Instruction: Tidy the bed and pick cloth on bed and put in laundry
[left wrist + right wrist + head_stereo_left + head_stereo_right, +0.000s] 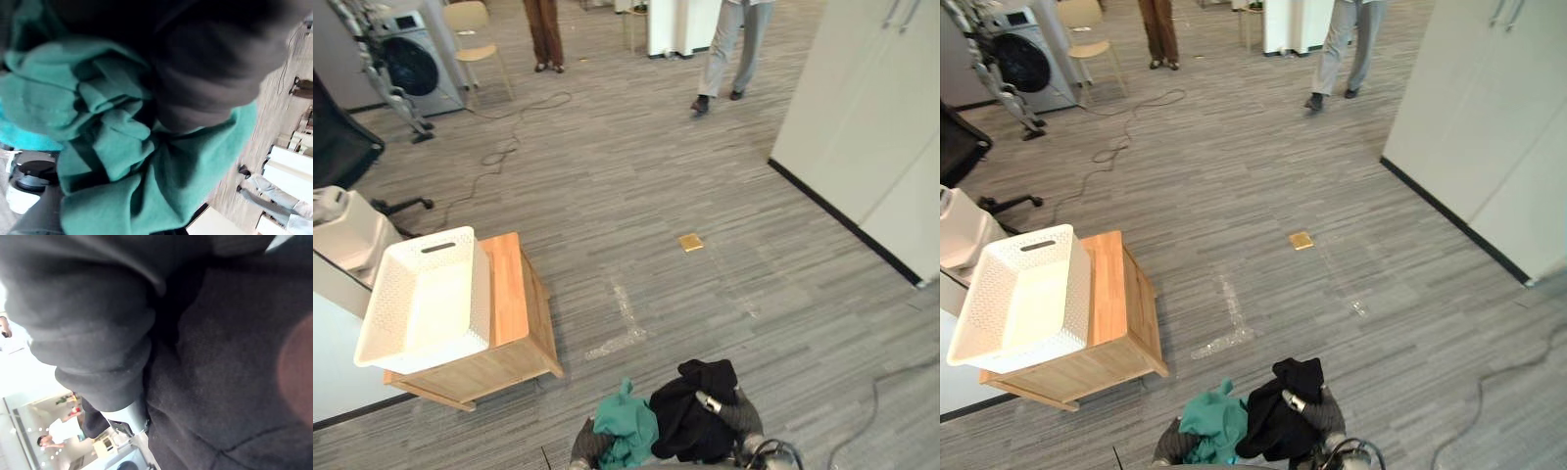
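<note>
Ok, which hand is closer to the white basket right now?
Left. The left hand, under the green cloth, sits on the white basket side; the right hand, by the black cloth, is farther right.

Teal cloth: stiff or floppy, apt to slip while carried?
Probably floppy: the teal cloth bunches in soft folds beside the black cloth. Likely light, since the folds look thin. It is loosely bundled, so a fold could slide free.

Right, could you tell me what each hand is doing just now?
Left hand: holding the teal cloth.
Right hand: closed on the black cloth.
</note>
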Tool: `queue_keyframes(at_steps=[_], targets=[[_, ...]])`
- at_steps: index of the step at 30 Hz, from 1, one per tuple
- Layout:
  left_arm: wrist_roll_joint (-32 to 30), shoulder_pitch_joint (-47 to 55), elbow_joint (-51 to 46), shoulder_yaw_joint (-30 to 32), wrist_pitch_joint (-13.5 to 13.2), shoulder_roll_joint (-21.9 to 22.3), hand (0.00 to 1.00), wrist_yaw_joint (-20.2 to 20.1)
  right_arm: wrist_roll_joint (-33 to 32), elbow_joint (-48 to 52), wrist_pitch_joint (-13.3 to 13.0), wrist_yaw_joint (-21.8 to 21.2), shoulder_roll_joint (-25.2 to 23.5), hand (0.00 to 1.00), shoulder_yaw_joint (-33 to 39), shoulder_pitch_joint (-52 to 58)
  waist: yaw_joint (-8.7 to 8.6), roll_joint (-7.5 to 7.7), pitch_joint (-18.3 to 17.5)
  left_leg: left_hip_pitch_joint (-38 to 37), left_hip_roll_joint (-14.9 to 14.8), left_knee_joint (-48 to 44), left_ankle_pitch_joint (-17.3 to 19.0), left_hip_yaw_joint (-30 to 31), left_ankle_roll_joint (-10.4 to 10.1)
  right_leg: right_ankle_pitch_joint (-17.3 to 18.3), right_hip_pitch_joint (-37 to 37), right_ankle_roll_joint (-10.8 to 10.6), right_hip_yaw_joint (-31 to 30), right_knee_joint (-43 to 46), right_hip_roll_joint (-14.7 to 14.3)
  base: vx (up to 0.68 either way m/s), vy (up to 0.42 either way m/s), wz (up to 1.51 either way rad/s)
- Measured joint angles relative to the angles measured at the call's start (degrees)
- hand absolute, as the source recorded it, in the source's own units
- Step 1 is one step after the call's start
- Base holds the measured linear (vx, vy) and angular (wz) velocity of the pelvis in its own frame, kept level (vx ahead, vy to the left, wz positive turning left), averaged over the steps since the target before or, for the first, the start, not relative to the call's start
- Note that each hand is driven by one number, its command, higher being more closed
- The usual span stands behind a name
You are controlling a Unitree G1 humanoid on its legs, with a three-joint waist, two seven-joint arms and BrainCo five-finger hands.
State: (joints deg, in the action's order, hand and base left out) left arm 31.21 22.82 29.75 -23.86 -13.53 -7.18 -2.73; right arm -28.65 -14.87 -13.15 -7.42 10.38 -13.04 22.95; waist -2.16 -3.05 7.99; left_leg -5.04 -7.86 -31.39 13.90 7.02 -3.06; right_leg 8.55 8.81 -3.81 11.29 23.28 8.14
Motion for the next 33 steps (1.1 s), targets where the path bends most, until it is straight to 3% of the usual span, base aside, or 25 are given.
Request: queue_keyframes(at_steps=[1,2,3,4,6,9,10,11,13,14,15,17,18,19,20,21,22,23,25,27,28,29,31,32,33], targets=[[-0.4,0.3,-0.9,1.9,-0.2,0.9,1.00,-1.2,-0.6,0.1,-0.1,-0.1,0.8,1.00,0.8,-0.7,0.18,-1.15,1.1,5.5,-3.6,-13.0,-3.4,-4.8,0.4,0.3,-6.1,1.2,2.8,-4.6,-1.8,0.33,-0.318,0.56],[-0.6,0.6,-1.6,2.4,-0.5,1.1,1.00,-2.0,-0.6,0.0,-0.1,-0.1,1.2,1.00,1.7,-1.0,0.68,-1.70,1.4,8.4,-5.2,-19.3,-3.1,-7.5,0.5,0.2,-9.4,1.7,3.8,-7.4,-3.1,0.31,-0.278,0.54],[-1.0,1.0,-2.6,2.7,-0.4,1.1,1.00,-2.6,-0.6,-0.6,-0.5,-0.7,1.3,1.00,2.9,-1.0,1.49,-1.55,1.4,10.5,-5.1,-22.5,-2.9,-9.6,0.7,0.0,-11.5,2.1,4.3,-9.6,-3.4,0.27,-0.221,0.13],[-1.0,1.2,-3.8,3.3,-0.4,1.2,1.00,-3.5,-0.8,-1.7,-2.5,-2.5,1.3,1.00,5.1,-0.8,2.92,-1.25,1.4,13.3,-3.8,-22.2,-2.8,-13.5,0.8,0.0,-14.3,2.3,4.7,-13.1,-3.6,0.26,-0.165,0.02],[-0.8,1.6,-5.0,4.3,-0.4,1.1,1.00,-4.5,-1.2,-1.9,-4.9,-5.0,1.4,1.00,7.8,-0.2,2.92,-1.28,1.5,17.1,-0.8,-14.9,-2.8,-18.5,0.7,-0.3,-17.0,2.4,6.5,-17.2,-3.8,0.31,-0.110,0.08],[-0.4,1.8,-5.3,4.9,-0.1,1.1,1.00,-4.8,-1.2,-1.9,-5.7,-5.5,2.0,1.00,8.4,1.4,2.87,-0.75,1.5,17.8,3.7,3.6,-3.2,-24.3,0.6,-0.4,-20.8,1.7,9.2,-20.8,-3.8,0.39,0.003,0.31],[-0.4,1.7,-5.7,4.9,0.2,1.2,1.00,-4.8,-1.2,-1.9,-5.8,-5.5,1.9,1.00,8.7,1.4,3.09,-0.63,1.6,17.1,6.2,17.3,-8.6,-25.1,1.9,-0.1,-22.7,0.5,10.5,-22.1,-4.0,0.41,0.033,0.34],[-0.4,1.8,-5.7,4.9,0.7,1.2,1.00,-4.8,-1.2,-2.0,-5.8,-5.4,1.9,1.00,8.6,1.2,3.38,-0.23,1.5,16.3,6.8,19.9,-13.7,-26.2,4.4,0.4,-23.7,-0.4,10.7,-22.4,-3.7,0.33,0.040,0.27],[-0.5,1.4,-5.6,5.1,1.5,1.2,1.00,-4.7,-1.2,-2.1,-6.5,-5.2,1.8,1.00,8.6,-0.1,3.38,0.99,1.0,15.0,9.1,22.3,-15.2,-27.4,9.7,1.1,-24.0,-1.5,10.6,-21.8,-1.8,0.42,0.088,0.16],[-0.5,0.9,-5.5,5.2,1.8,1.3,1.00,-4.7,-1.2,-2.1,-6.6,-5.1,1.6,1.00,8.6,-0.5,3.50,0.64,0.7,14.6,9.5,22.4,-14.9,-27.5,10.4,1.1,-23.5,-1.5,10.4,-20.9,-1.4,0.51,0.130,0.19],[-0.5,0.4,-5.3,5.6,2.1,1.3,1.00,-4.7,-1.3,-2.2,-6.6,-5.0,1.1,1.00,8.5,-1.8,3.42,0.96,0.7,14.1,10.0,22.4,-14.5,-27.6,11.8,1.1,-22.5,-1.5,9.8,-17.7,-0.5,0.42,0.133,0.21],[-0.6,0.5,-5.0,6.1,2.0,1.3,1.00,-4.6,-1.3,-2.2,-6.4,-4.4,0.3,1.00,8.0,-2.1,3.46,1.99,0.9,10.5,11.0,23.7,-14.0,-27.6,12.4,1.0,-21.2,-1.8,8.3,-8.5,1.5,0.40,0.149,0.29],[-1.0,0.8,-4.8,6.7,1.9,0.9,1.00,-4.6,-1.2,-2.2,-6.4,-3.9,-0.6,1.00,7.8,-2.2,3.41,2.51,1.1,7.2,11.4,24.8,-13.1,-27.3,12.5,-0.2,-18.7,-3.8,7.4,2.2,3.4,0.38,0.141,0.36],[-2.1,1.0,-4.8,6.4,1.4,0.2,1.00,-4.7,-1.2,-2.1,-6.4,-3.9,-1.1,1.00,7.5,-2.3,3.06,3.01,1.1,3.6,12.0,26.2,-10.9,-25.5,12.2,-3.7,-14.7,-5.9,7.0,15.4,5.7,0.38,0.124,0.40],[-2.7,0.8,-4.8,6.4,1.3,-0.3,1.00,-4.7,-1.2,-2.2,-6.4,-3.9,-1.4,1.00,7.4,-2.3,2.91,3.69,1.1,1.9,12.7,27.0,-9.7,-24.8,12.3,-6.6,-12.3,-4.9,6.7,21.7,7.2,0.37,0.085,0.54],[-4.2,0.5,-4.4,5.9,0.7,-1.1,1.00,-4.2,-1.0,-2.8,-6.4,-3.9,-1.8,1.00,6.9,-2.0,2.53,4.85,1.5,-0.7,14.3,27.6,-8.1,-23.0,12.6,-6.2,-7.9,-2.6,5.7,33.1,10.4,0.42,0.040,0.72],[-5.0,0.2,-4.1,5.8,0.5,-1.7,1.00,-3.2,-1.0,-4.0,-6.4,-3.9,-1.7,1.00,6.5,-1.3,1.69,5.21,1.4,-2.9,14.5,27.3,-6.7,-20.9,12.5,-3.7,-4.6,0.4,5.9,38.5,11.4,0.34,0.026,0.77],[-5.0,0.1,-3.8,5.7,0.3,-2.1,1.00,-2.9,-1.0,-4.5,-6.5,-3.9,-1.7,1.00,6.4,-1.2,1.49,5.01,1.4,-3.7,14.3,27.4,-6.4,-19.7,12.3,-2.1,-3.1,0.6,6.0,39.3,11.1,0.30,0.003,0.84],[-4.8,-0.7,-3.4,6.0,-0.6,-2.8,1.00,-1.8,-1.0,-4.7,-7.4,-4.1,-2.2,1.00,6.1,0.5,-0.24,4.02,1.5,-5.7,12.8,27.5,-5.2,-15.4,11.2,3.6,3.5,-0.6,6.2,31.9,8.3,0.31,-0.033,0.96],[-4.5,-1.6,-3.3,6.0,-0.3,-3.3,1.00,-1.7,-1.1,-4.7,-8.0,-4.1,-2.3,1.00,6.0,0.8,-0.90,3.21,1.8,-6.7,11.5,27.2,-5.0,-12.7,10.3,4.0,5.2,-1.1,6.7,18.9,5.9,0.39,-0.085,0.90],[-4.3,-2.2,-3.3,6.1,-0.1,-3.7,1.00,-1.7,-1.3,-4.6,-8.0,-4.1,-2.3,1.00,6.0,0.9,-1.63,2.59,2.0,-7.5,10.1,27.1,-4.6,-10.5,9.0,2.4,5.5,-1.4,5.8,6.8,3.4,0.42,-0.140,1.12],[-4.2,-2.6,-3.5,6.3,0.1,-4.2,1.00,-0.9,-2.4,-4.0,-8.0,-4.1,-2.4,1.00,5.7,1.3,-1.70,2.44,2.0,-7.9,9.1,27.0,-3.8,-8.6,7.5,-2.3,5.4,-1.6,3.3,-5.3,1.3,0.51,-0.203,0.99],[-4.2,-2.3,-3.9,6.5,0.8,-4.8,1.00,-0.6,-2.9,-1.4,-7.9,-3.9,-2.7,1.00,4.9,2.3,-1.55,3.52,2.1,-9.3,8.9,27.0,-2.0,-7.2,4.7,-9.4,5.6,-3.0,-2.5,-16.3,0.8,0.47,-0.263,0.84],[-4.2,-0.8,-4.2,6.5,1.3,-5.0,1.00,-0.6,-2.9,1.0,-7.4,-3.7,-2.9,1.00,3.8,3.5,-1.76,4.53,1.8,-11.2,8.9,26.9,-0.3,-6.0,2.9,-10.3,5.4,-3.4,-6.2,-17.0,1.1,0.47,-0.321,0.79],[-4.2,0.2,-4.9,6.5,1.5,-5.2,1.00,-0.6,-2.9,2.2,-7.2,-3.7,-3.1,1.00,3.3,4.3,-2.00,5.15,1.5,-11.9,8.8,26.6,0.8,-5.3,2.7,-9.8,5.3,-3.2,-7.2,-16.1,1.2,0.58,-0.420,0.82]])
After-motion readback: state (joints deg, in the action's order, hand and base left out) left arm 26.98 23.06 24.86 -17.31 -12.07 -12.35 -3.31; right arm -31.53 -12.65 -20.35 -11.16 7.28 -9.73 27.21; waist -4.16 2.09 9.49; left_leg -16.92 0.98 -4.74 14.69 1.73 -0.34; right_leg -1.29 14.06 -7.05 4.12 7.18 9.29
